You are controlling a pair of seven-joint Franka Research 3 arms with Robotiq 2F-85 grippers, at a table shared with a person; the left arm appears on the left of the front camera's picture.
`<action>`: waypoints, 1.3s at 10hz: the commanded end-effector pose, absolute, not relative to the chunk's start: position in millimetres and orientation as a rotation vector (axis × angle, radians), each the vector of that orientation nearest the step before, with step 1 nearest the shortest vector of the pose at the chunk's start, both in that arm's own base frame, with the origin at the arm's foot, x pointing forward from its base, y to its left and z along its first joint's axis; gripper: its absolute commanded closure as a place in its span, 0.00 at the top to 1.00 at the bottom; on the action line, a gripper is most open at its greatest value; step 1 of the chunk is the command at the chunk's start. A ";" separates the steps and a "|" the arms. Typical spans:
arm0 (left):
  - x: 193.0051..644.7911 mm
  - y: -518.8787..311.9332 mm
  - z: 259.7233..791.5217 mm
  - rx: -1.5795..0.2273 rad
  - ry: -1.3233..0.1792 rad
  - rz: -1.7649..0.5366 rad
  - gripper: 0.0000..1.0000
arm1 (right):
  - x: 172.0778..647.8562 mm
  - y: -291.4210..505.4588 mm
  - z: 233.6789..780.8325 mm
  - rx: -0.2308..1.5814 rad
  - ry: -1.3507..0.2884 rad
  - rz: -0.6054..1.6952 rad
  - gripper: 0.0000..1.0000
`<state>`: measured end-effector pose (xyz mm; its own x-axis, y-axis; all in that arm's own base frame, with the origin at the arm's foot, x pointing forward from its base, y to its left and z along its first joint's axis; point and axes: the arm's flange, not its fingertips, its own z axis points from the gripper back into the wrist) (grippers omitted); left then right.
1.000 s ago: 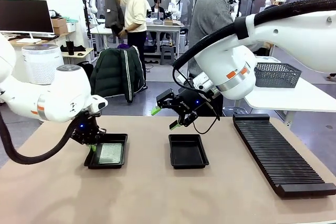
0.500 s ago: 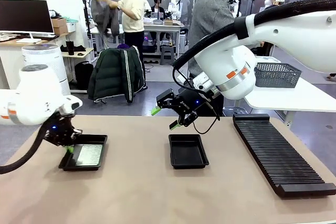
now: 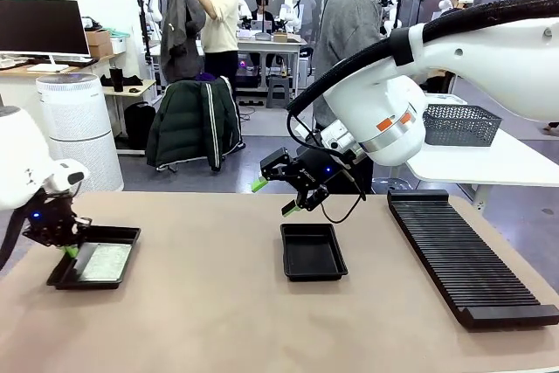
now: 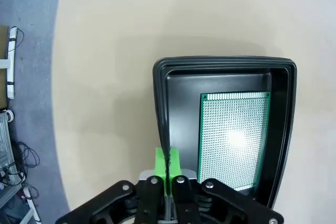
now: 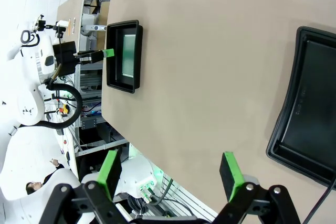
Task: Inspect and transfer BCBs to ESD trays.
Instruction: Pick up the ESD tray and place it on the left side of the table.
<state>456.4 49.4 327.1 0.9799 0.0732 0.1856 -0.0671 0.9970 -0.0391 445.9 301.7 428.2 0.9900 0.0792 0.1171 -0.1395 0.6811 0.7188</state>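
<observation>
- Spanning the front view: tan table.
- At its 3 o'clock, long black slotted rack.
- Mid-table, empty ESD tray; R gripper hovers off its 11 o'clock, jaws wide, nothing held.
- At 9 o'clock edge, left ESD tray; L gripper pinched tight on its rim.
- Flat inside it, PCB.

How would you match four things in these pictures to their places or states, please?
1. left tool
2. right tool
3. thin flat green rectangular circuit board
4. long black ribbed slotted rack

A. at the right of the table
B. open, raised near the empty shallow black plastic tray
C. shut on the rim of the leftmost shallow black plastic tray
D. flat inside the leftmost tray

Pairs: 1-C, 2-B, 3-D, 4-A.
</observation>
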 end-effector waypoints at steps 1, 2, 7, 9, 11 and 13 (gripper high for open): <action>449.9 70.2 325.9 -0.057 -0.197 0.051 0.00 | 445.5 301.8 428.0 0.812 -0.078 0.112 1.00; 450.2 79.7 325.4 -0.049 -0.196 0.052 0.00 | 445.5 301.8 428.0 0.812 -0.078 0.112 1.00; 452.7 91.1 329.1 -0.058 -0.200 0.049 0.00 | 445.5 301.8 428.0 0.812 -0.078 0.112 1.00; 453.4 90.4 332.0 -0.059 -0.188 0.056 0.13 | 445.5 301.8 428.0 0.812 -0.078 0.112 1.00; 454.3 89.3 333.2 -0.059 -0.179 0.056 0.71 | 445.5 301.8 428.0 0.812 -0.078 0.112 1.00; 455.2 88.6 334.5 -0.058 -0.178 0.061 1.00 | 445.5 301.8 428.0 0.812 -0.078 0.112 1.00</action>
<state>454.2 84.2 331.1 0.9806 0.0693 0.1833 -0.0640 0.9974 -0.0345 445.9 301.7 428.3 0.9900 0.0792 0.1171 -0.1395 0.6811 0.7188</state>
